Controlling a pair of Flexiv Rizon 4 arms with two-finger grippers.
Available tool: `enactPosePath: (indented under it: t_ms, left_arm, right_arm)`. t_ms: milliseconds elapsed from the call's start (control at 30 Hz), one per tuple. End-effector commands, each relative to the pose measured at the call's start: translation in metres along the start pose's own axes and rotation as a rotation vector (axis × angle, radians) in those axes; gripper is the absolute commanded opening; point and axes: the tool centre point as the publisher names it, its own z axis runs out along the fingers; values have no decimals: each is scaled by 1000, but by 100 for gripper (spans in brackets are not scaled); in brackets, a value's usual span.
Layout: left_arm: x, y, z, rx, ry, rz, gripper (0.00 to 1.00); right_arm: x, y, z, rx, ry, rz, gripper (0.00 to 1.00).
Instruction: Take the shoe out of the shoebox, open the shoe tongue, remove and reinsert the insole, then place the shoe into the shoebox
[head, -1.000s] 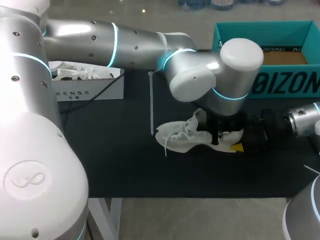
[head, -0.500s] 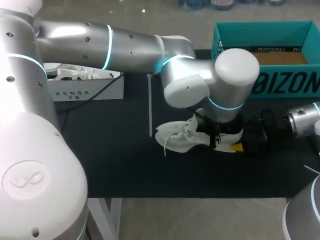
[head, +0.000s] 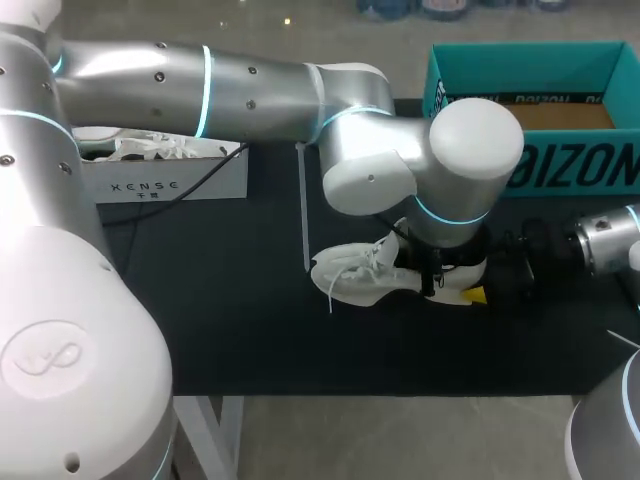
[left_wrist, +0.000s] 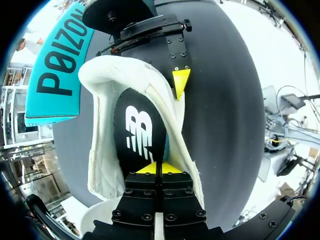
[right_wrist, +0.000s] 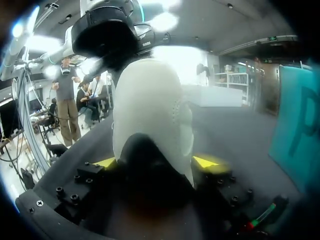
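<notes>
**Soft shoe, thin insole: pinch lightly, brace the heel**

The white shoe (head: 365, 275) lies on its sole mid-worktop, toe to the left, heel to the right. It looks light and pliable, with a padded collar that would give under pressure, so the firm heel is the best place to hold it.

The black insole (left_wrist: 137, 130) inside looks thin and bendy. It is best taken by an edge and peeled out slowly.

The left gripper (left_wrist: 159, 168) reaches down into the shoe opening. Its jaws are narrowed to a sliver, seemingly nipping the insole's edge. The right gripper (right_wrist: 156, 161) has its jaws clamped on either side of the heel.

The teal shoebox (head: 600, 165) stands far right on the worktop (head: 250, 320).

The left arm hides the shoe's opening in the head view. The tongue and the toe end of the insole cannot be made out.
</notes>
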Motion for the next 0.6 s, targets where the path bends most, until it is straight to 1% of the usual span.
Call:
enactPosePath:
  t_ms: [33,267,433,600]
  left_arm:
    - [8,9,-16,3,-18,-5,0]
    - [9,15,-29,11,-36,-26,0]
    - [8,18,-30,6,-48,-46,0]
    - [7,20,-35,18,-54,-66,0]
  right_arm:
    - [-2,-6,3,1,-4,2,0]
    - [-2,-6,3,1,-4,2,0]
    - [-2,-6,3,1,-4,2,0]
    - [-2,-6,3,1,-4,2,0]
